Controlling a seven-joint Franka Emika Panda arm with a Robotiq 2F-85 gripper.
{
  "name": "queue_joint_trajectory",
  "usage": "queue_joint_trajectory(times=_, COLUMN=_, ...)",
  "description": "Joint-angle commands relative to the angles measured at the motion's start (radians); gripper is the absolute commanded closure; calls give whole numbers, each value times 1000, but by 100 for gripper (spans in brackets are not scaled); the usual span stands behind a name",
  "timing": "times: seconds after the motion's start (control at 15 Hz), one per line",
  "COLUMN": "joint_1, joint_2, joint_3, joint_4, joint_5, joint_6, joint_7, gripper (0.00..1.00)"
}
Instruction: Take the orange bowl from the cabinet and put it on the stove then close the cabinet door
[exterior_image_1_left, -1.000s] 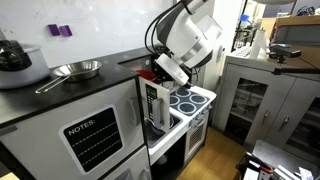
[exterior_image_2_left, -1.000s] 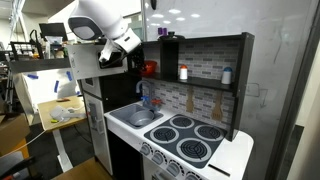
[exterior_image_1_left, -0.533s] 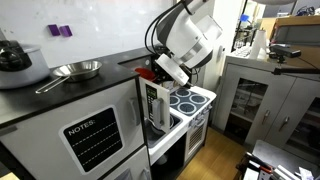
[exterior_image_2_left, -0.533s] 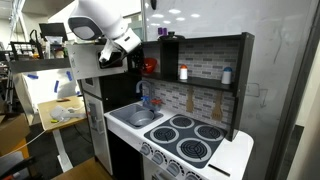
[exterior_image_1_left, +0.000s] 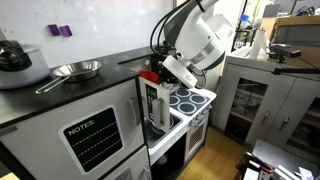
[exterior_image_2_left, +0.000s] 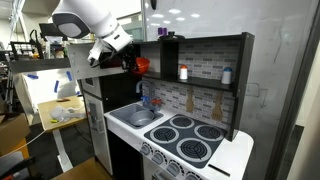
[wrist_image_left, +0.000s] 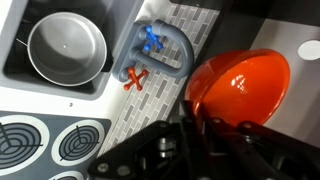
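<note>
My gripper (wrist_image_left: 193, 115) is shut on the rim of the orange bowl (wrist_image_left: 240, 85), which hangs tilted above the toy kitchen. In both exterior views the bowl (exterior_image_2_left: 141, 66) (exterior_image_1_left: 148, 76) is in the air just outside the dark cabinet (exterior_image_2_left: 168, 58), held by the gripper (exterior_image_2_left: 128, 63) (exterior_image_1_left: 157, 74). The white-framed cabinet door (exterior_image_1_left: 152, 106) stands open below the bowl. The white stove (exterior_image_2_left: 190, 140) (exterior_image_1_left: 190, 98) has four black-ringed burners, all bare. Three burners (wrist_image_left: 85, 142) show in the wrist view.
A toy sink (exterior_image_2_left: 139, 117) (wrist_image_left: 68, 48) with a grey faucet (wrist_image_left: 155, 50) lies beside the stove. Small bottles (exterior_image_2_left: 183, 72) stand on the cabinet shelf. A steel unit marked "NOTES" (exterior_image_1_left: 92, 135) carries a pan (exterior_image_1_left: 75, 70). A grey glass-door cabinet (exterior_image_1_left: 262, 95) stands beyond.
My gripper has drawn back from the cabinet with the orange bowl in it, so the bowl now hangs a little farther out from the compartment. The door has not moved.
</note>
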Motion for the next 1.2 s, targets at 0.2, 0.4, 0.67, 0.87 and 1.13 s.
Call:
queue_joint_trajectory(times=0.2, joint_1=-2, joint_2=-147, joint_3=18, joint_4=-160, joint_5=-19, joint_6=15, joint_7=18, gripper=98)
queue_joint_trajectory(times=0.4, joint_1=-11, joint_2=-193, joint_3=28, joint_4=-224, joint_5=-41, joint_6=14, joint_7=33, gripper=98)
queue_joint_trajectory(times=0.67, joint_1=-31, joint_2=-265, joint_3=29, joint_4=-299, joint_5=-92, joint_6=1, joint_7=49, gripper=98)
queue_joint_trajectory(times=0.87, joint_1=-78, joint_2=-319, joint_3=34, joint_4=-341, joint_5=-177, joint_6=-22, joint_7=69, gripper=98)
queue_joint_trajectory(times=1.13, joint_1=-217, joint_2=-390, joint_3=63, joint_4=-362, joint_5=-417, joint_6=-112, joint_7=103, gripper=98)
